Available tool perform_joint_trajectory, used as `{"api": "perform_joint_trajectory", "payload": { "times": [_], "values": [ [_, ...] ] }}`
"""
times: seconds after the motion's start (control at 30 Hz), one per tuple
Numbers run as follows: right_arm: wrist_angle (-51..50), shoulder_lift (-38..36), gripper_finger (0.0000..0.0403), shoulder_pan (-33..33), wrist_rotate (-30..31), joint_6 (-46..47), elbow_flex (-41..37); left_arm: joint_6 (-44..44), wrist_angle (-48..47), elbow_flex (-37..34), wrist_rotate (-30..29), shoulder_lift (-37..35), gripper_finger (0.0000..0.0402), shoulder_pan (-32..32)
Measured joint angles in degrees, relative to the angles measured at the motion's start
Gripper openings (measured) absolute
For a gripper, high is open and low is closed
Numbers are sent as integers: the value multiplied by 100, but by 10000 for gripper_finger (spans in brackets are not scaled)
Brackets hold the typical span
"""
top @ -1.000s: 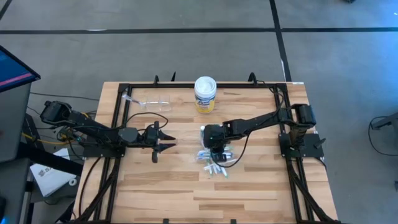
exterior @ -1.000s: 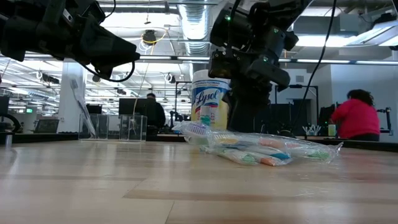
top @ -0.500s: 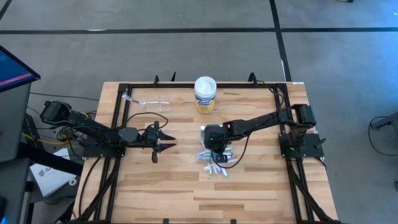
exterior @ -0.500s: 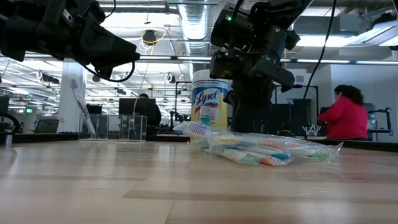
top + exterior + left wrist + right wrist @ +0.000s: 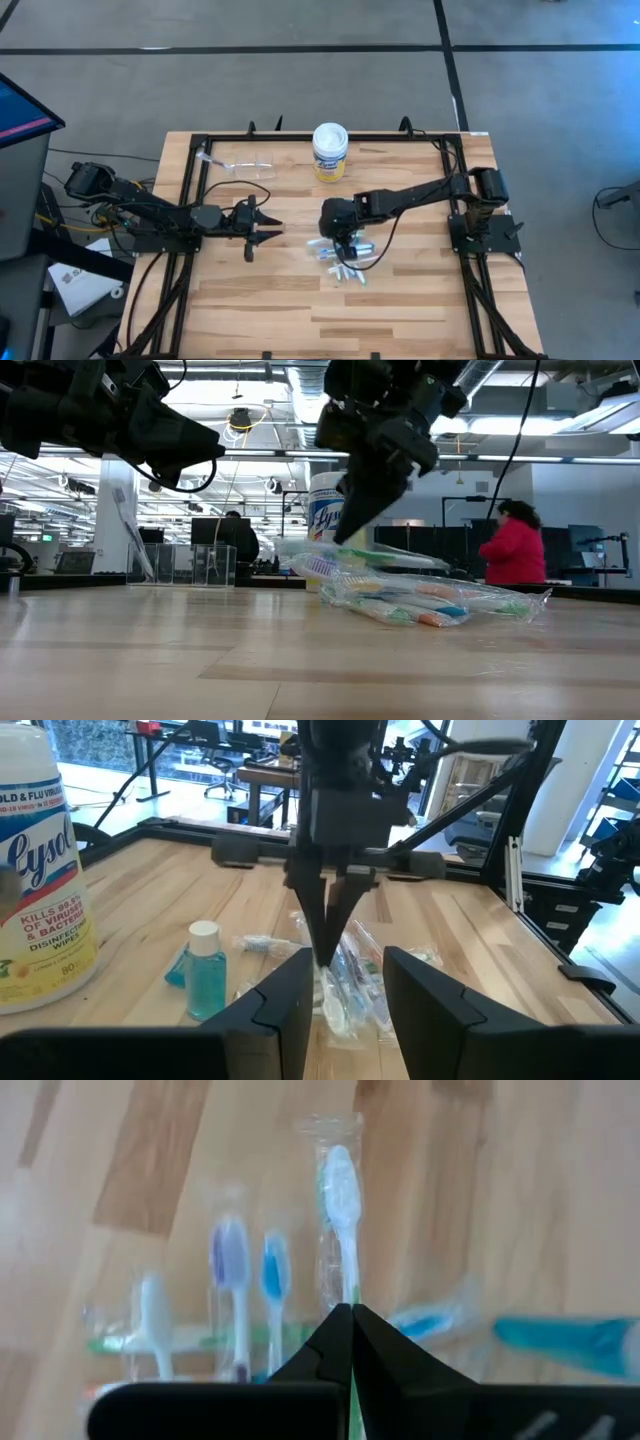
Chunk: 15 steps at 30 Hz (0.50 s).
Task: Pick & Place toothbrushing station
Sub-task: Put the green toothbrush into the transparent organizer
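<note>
A pile of slim toothbrushes in clear wrappers (image 5: pixel 342 262) lies mid-table, and it also shows in the low view (image 5: pixel 430 605). My right gripper (image 5: pixel 338 236) stands over the pile's far end, tipped, shut on one wrapped toothbrush with a white head and green handle (image 5: pixel 341 1192). My left gripper (image 5: pixel 264 230) hovers open to the pile's left, its fingers level toward the pile (image 5: pixel 345 995). A clear plastic cup (image 5: pixel 252 163) sits at the far left with one toothbrush (image 5: pixel 135 540) leaning in it. My right gripper pinches the wrapped toothbrush's green handle just behind the head (image 5: pixel 349 1292) between its two fingertips. The fingers slant down from above and run roughly along the brush. The wrapper (image 5: pixel 400 557) sits a little above the pile; whether it is fully clear I cannot tell.
The white-lidded, yellow-labelled tub (image 5: pixel 330 150) stands behind the pile at the far edge. A small blue bottle with a white cap (image 5: pixel 203 970) stands between the tub and the pile. A black frame (image 5: pixel 300 137) rims the table. People move in the room behind.
My right gripper has shifted a little toward the table's left and tipped over, its fingers now raised above the pile. One wrapped toothbrush has come up slightly above the rest of the pile. The pile itself has stayed in place.
</note>
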Motion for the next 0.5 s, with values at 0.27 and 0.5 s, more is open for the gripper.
{"api": "perform_joint_trajectory", "payload": {
  "times": [0.27,0.5],
  "values": [
    [750,-264,0,-20,151,-220,102,0,0,0,0,-1,117,2],
    [1319,-630,0,-22,199,-403,100,0,0,-4,0,0,117,2]
  ]
}}
